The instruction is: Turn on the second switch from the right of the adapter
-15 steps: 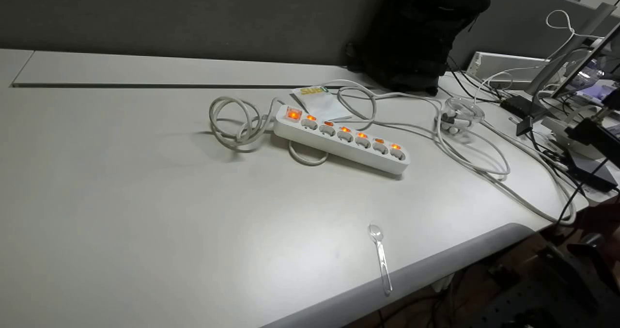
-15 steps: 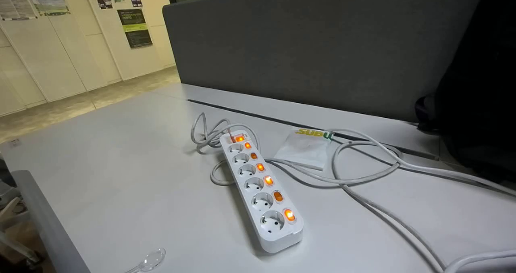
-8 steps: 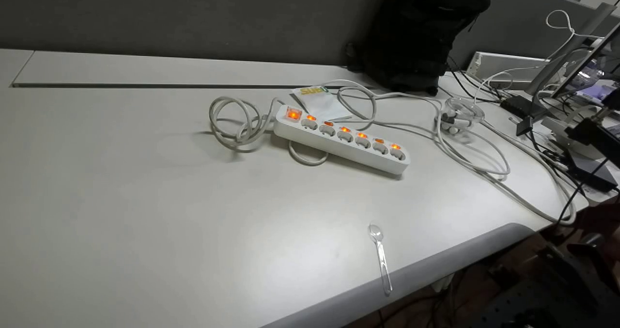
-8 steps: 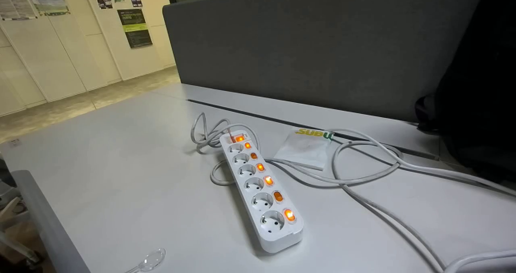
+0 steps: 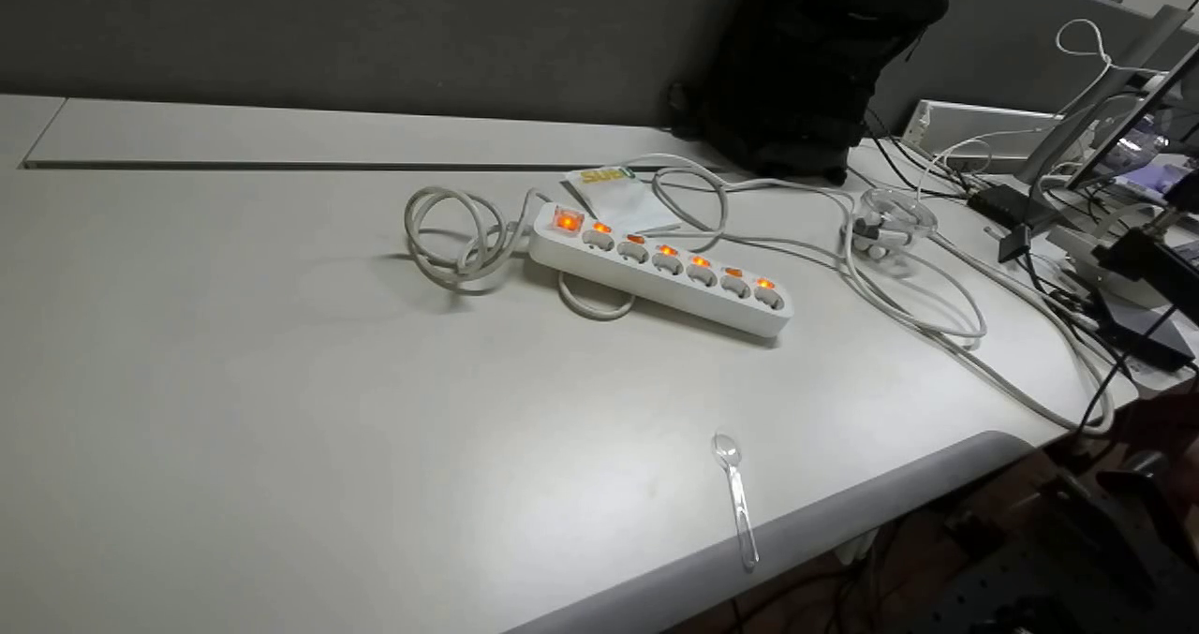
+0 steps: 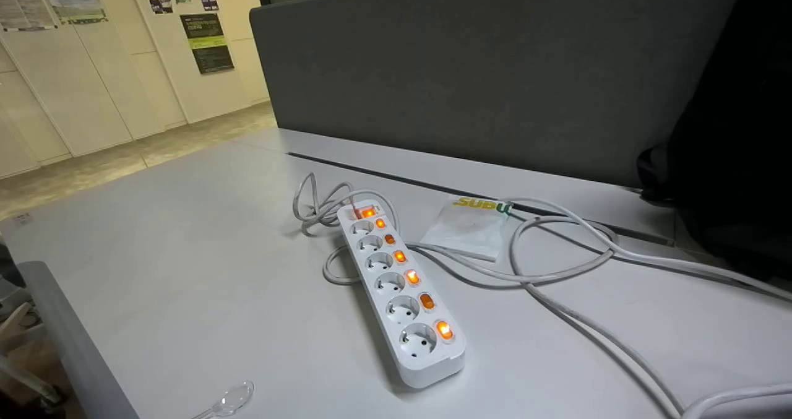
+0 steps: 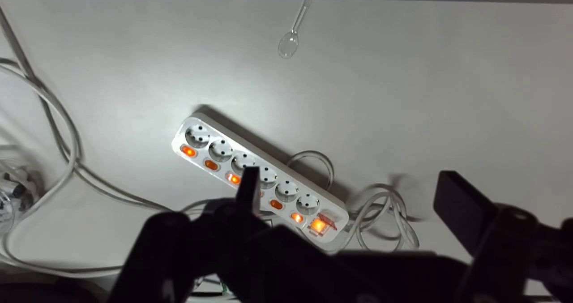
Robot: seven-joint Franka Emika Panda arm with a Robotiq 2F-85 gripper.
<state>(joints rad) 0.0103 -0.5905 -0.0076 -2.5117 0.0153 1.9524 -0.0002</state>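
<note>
The white adapter (image 5: 660, 278) lies on the table with a row of sockets and orange switches; it also shows in an exterior view (image 6: 377, 295) and in the wrist view (image 7: 264, 151). Its second switch from the right (image 5: 733, 272) is unlit, as in an exterior view (image 6: 427, 301) and in the wrist view (image 7: 211, 164). The rightmost switch (image 5: 765, 284) glows. Another unlit switch (image 7: 276, 204) is near the main switch (image 7: 318, 225), which is lit. My gripper (image 7: 348, 177) is open and empty above the table; one finger covers part of the adapter. Neither exterior view shows it.
A clear plastic spoon (image 5: 733, 493) lies near the table's front edge. Looped grey cables (image 5: 459, 241) lie beside the adapter's left end. A white packet (image 6: 470, 226) lies behind it. A black backpack (image 5: 806, 63) stands by the grey partition (image 6: 495, 72). More cables run right (image 5: 899, 306).
</note>
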